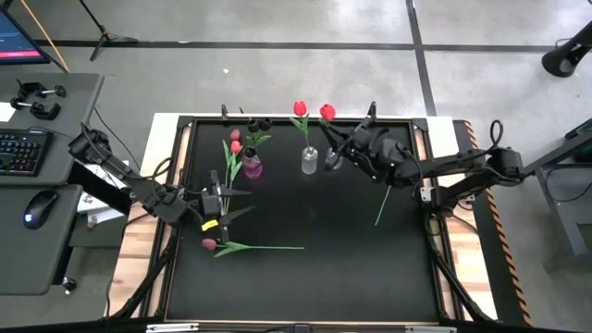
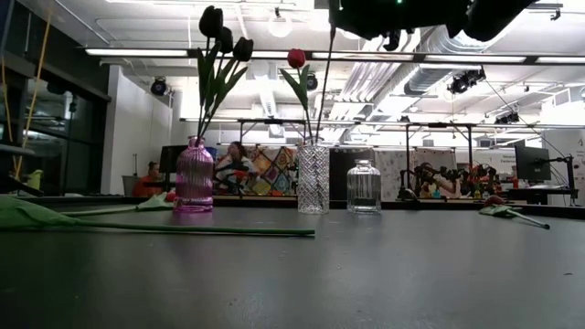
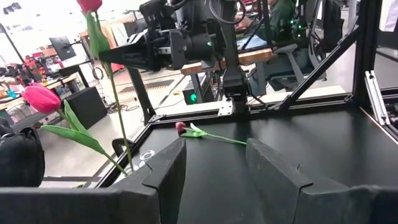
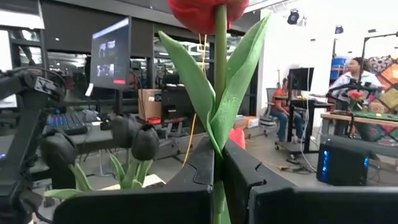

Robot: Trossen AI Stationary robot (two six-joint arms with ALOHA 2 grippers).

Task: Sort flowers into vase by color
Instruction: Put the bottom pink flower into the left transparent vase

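Note:
A clear cut-glass vase holds one red tulip. My right gripper is right beside that vase, shut on a second red tulip. A pink vase holds dark maroon tulips. A smaller clear bottle stands near the glass vase. My left gripper hovers open left of centre, its fingers with nothing between them. One tulip lies flat on the table near it. Another tulip lies at the right. My right gripper pinches the red tulip's stem between its two fingers, just below where the leaves part. The fingers come about level from the table's right and lie across the stem. The tulip stands upright with its head up. Its lower stem reaches down to the glass vase's mouth.
The black table has a raised frame around it. A desk with a keyboard and a mouse stands off to the left. People sit at benches in the room beyond. The table's near half holds nothing but the lying tulip.

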